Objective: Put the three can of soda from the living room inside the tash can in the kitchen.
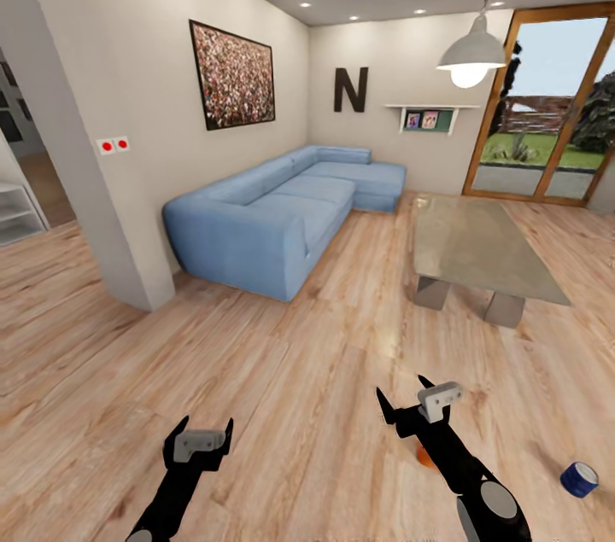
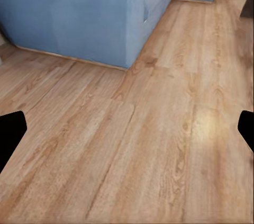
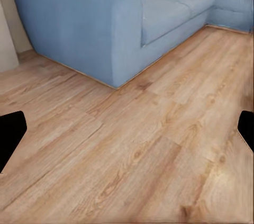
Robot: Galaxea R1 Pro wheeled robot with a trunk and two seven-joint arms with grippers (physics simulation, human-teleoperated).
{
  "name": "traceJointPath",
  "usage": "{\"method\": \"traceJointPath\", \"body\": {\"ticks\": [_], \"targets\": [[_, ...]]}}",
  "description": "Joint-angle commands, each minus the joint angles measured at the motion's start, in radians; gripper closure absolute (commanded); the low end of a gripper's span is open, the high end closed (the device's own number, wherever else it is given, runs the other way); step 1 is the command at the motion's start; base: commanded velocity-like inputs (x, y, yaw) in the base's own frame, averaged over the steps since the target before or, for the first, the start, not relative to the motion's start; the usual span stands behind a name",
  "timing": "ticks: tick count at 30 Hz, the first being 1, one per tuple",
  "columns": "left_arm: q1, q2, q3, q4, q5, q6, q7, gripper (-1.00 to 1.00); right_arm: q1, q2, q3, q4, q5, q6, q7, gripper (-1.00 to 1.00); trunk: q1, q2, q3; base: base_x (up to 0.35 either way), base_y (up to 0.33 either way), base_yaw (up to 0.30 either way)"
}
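Both grippers hang empty over the floor (image 1: pixel 282 371), the left gripper (image 1: pixel 203 431) and the right gripper (image 1: pixel 403 402) each with jaws spread wide. A blue can (image 1: pixel 579 479) stands upright on the boards to the right; an orange can (image 1: pixel 424 454) peeks out from behind the right arm. I'd judge them light, thin-walled and slick, apt to roll, so best taken across the middle of the barrel. Sofa (image 1: pixel 282 213) and table (image 1: pixel 478 247) stand well off, leaving open room.
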Motion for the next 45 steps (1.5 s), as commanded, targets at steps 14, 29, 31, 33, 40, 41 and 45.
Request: {"method": "traceJointPath", "body": {"ticks": [14, 29, 31, 33, 40, 41, 45], "targets": [[0.0, 0.0, -0.001, 0.005, 0.0, 0.0, 0.0, -1.0, 0.0, 0.0, 0.003, 0.002, 0.001, -0.002, 0.007, -1.0, 0.0, 0.0, -0.012, 0.0, -0.278, -0.185], [0.0, 0.0, -0.001, 0.006, 0.0, 0.0, 0.0, -1.0, 0.0, 0.0, 0.038, 0.005, 0.005, 0.014, -0.004, -1.0, 0.0, 0.0, -0.016, 0.0, -0.194, -0.064], [0.0, 0.0, -0.001, 0.006, 0.0, 0.001, -0.001, -1.0, 0.0, 0.0, 0.041, 0.004, 0.006, 0.016, -0.004, -1.0, 0.0, 0.0, -0.016, 0.034, -0.028, -0.004], [0.0, 0.001, -0.001, 0.006, 0.0, 0.001, -0.005, -1.0, 0.0, -0.001, 0.046, 0.0, 0.008, 0.009, -0.003, -1.0, 0.0, 0.0, -0.016, 0.123, 0.007, -0.002], [0.0, 0.001, -0.001, 0.006, 0.0, 0.001, -0.007, -1.0, 0.0, -0.001, 0.05, -0.001, 0.004, -0.014, -0.002, -1.0, 0.0, 0.0, -0.016, 0.209, 0.053, -0.001], [0.0, 0.001, -0.001, 0.006, 0.0, 0.001, -0.008, -1.0, 0.0, -0.001, 0.05, -0.001, 0.004, -0.015, -0.002, -1.0, 0.0, 0.0, -0.016, 0.243, 0.025, 0.0], [0.0, 0.001, -0.001, 0.006, 0.0, 0.001, -0.008, -1.0, 0.0, -0.002, 0.05, -0.001, 0.003, -0.015, -0.002, -1.0, 0.0, 0.0, -0.016, 0.224, 0.015, 0.0]]}}
